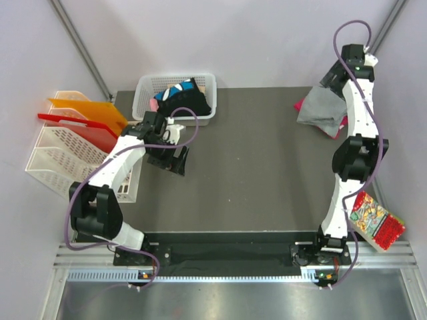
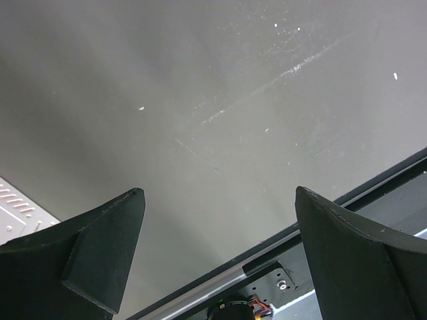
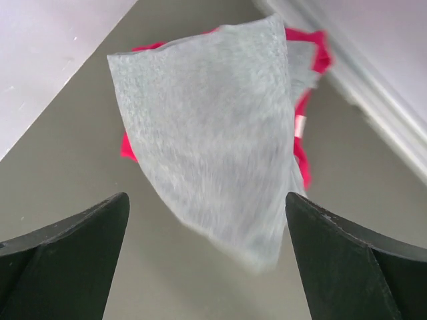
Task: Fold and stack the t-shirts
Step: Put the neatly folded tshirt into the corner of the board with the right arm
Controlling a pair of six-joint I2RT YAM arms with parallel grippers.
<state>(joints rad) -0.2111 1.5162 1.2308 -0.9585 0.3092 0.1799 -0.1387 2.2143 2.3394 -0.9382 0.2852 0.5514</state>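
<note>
The white basket stood at the table's far edge, holding crumpled black t-shirts with blue-white patches. Just in front of the basket, the left gripper hovered over bare tabletop, fingers spread wide with nothing between them. Far to the right of the basket, in the opposite far corner, the light grey t-shirt lay over the magenta-pink t-shirt. The right gripper was above them, fingers wide apart. The grey cloth's lower edge was blurred, so possibly it was not settled. A red snack packet lay well right of the basket, at the near edge.
</note>
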